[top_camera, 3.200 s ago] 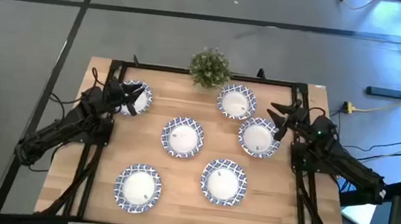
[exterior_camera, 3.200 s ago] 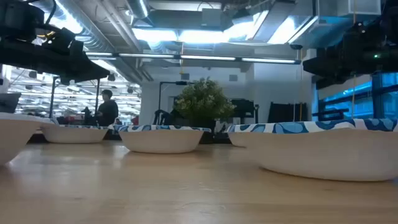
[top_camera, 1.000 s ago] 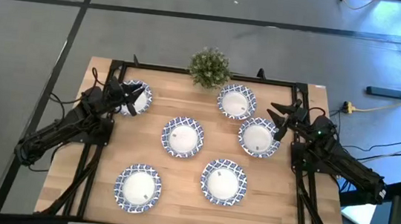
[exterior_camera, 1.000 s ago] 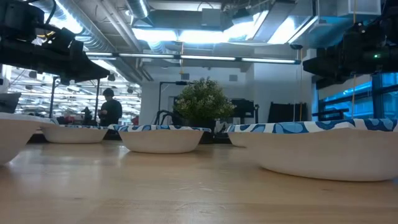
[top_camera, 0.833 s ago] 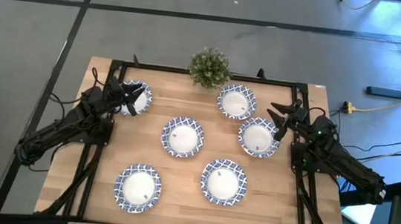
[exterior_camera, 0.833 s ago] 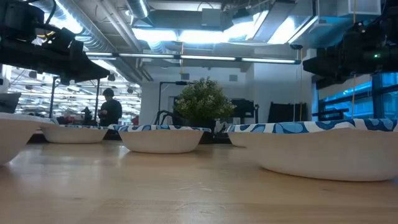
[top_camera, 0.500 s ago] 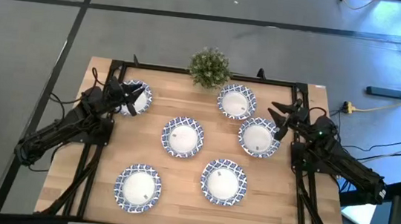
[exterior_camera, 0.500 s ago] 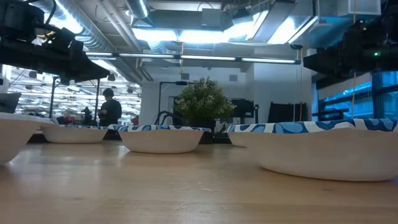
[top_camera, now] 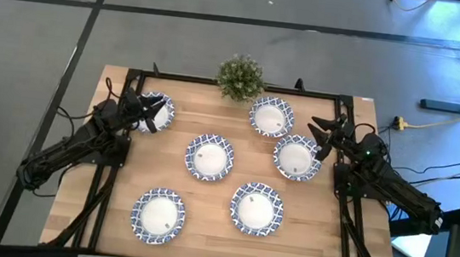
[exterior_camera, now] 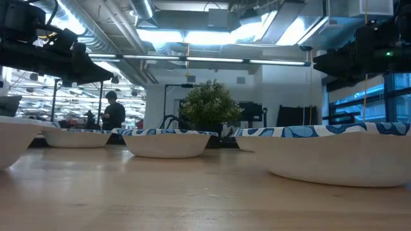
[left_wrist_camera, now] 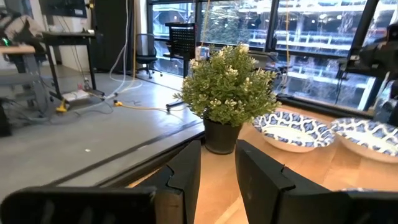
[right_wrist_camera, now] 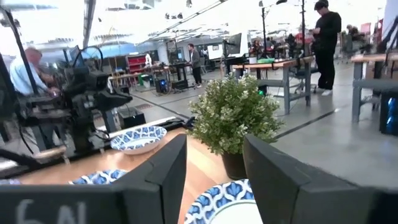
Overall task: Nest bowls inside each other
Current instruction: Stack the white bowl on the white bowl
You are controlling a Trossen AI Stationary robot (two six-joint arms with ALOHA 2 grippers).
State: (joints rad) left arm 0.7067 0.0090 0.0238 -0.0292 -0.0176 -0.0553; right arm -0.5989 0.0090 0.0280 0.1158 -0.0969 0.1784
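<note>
Six small bowls, white inside with blue-and-white rims, stand apart on their bases on the wooden table: far left (top_camera: 155, 112), middle (top_camera: 210, 157), far middle (top_camera: 271, 117), right (top_camera: 297, 157), near right (top_camera: 257, 208), near left (top_camera: 158, 215). My left gripper (top_camera: 145, 109) is open and hovers over the far-left bowl. My right gripper (top_camera: 320, 139) is open and hovers at the right bowl's right rim. The low view shows both arms raised above the bowls (exterior_camera: 168, 142). Both wrist views show parted fingers, left gripper (left_wrist_camera: 217, 169) and right gripper (right_wrist_camera: 214, 168).
A small green potted plant (top_camera: 240, 77) stands at the table's far edge between the arms, and shows in both wrist views (left_wrist_camera: 227, 93) (right_wrist_camera: 233, 115). A dark frame (top_camera: 133, 75) runs along the table's edges. People stand in the room beyond (exterior_camera: 112, 110).
</note>
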